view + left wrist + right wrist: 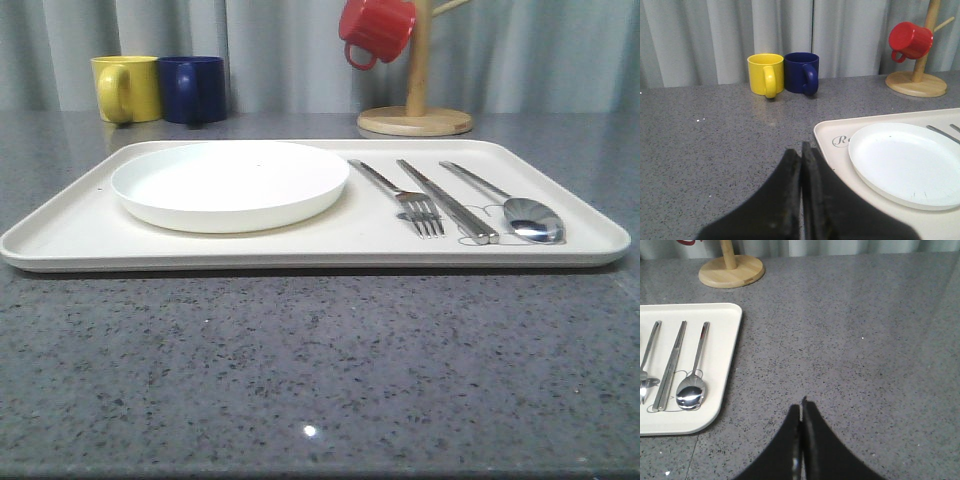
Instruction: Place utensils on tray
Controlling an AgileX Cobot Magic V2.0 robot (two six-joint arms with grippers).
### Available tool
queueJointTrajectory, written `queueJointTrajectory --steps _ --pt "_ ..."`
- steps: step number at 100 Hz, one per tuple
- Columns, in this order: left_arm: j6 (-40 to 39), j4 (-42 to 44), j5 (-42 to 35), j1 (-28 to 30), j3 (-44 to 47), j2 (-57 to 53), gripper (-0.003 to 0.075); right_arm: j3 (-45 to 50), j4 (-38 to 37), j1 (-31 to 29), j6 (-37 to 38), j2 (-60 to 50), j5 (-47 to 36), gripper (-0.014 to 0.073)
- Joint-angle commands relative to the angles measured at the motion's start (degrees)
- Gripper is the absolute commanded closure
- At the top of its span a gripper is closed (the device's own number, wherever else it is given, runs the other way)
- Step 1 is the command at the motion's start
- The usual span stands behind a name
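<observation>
The grey speckled surface [320, 370] carries everything before me, and on it lies the cream tray [60, 235], wide and flat with a low rim. On the left part of the tray sits a round white plate [230, 183]. On the right part, beside the plate but apart from it, the three utensils lie side by side, all inside the rim: the fork [400, 196] nearest to the plate, then the long flat chopstick piece [447, 201] in the middle, then the spoon [508, 204] nearest to the right rim, its bowl towards me. Behind the tray stands a wooden mug stand [415, 112] with a red mug [376, 30] hanging on it, and at the far left a yellow mug [126, 88] and a dark blue mug [193, 89] stand touching each other. My left tool [801, 152] is over the bare surface just beside the left end of the tray, its fingers pressed together and holding nothing. My right tool [801, 409] is over the bare surface to the right of the tray, also closed together and with nothing in it.
</observation>
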Motion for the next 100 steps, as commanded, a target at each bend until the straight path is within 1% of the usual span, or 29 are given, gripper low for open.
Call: queueJointTrajectory --steps 1,15,41,48,58,65,78,100 --pt "0.04 -1.11 -3.92 0.13 -1.58 0.32 0.0739 -0.82 -1.70 -0.31 -0.05 0.52 -4.57 0.0662" --pt "0.04 -1.11 -3.92 0.13 -1.58 0.32 0.0739 2.18 -1.32 -0.57 -0.05 -1.81 -7.77 0.0662" --pt "0.04 -1.11 -3.92 0.13 -1.58 0.32 0.0739 13.19 0.23 -3.48 -0.23 -10.96 -22.39 0.0662" --pt "0.04 -1.11 -3.92 0.13 -1.58 0.32 0.0739 15.81 3.10 -4.28 -2.88 -13.71 -24.00 0.0662" --pt "0.04 -1.11 -3.92 0.13 -1.58 0.32 0.0739 18.77 8.60 -5.09 -9.66 -17.31 -24.32 0.0662" --pt "0.04 -1.11 -3.92 0.13 -1.58 0.32 0.0739 20.71 10.21 -5.10 -12.58 -18.68 -25.06 0.0662" --pt "0.04 -1.11 -3.92 0.13 -1.58 0.32 0.0739 23.65 10.33 -5.10 -12.63 -18.60 -28.25 0.0662" --pt "0.04 -1.11 -3.92 0.13 -1.54 0.32 0.0739 29.49 10.23 -5.10 -12.63 -18.60 -37.78 0.0662"
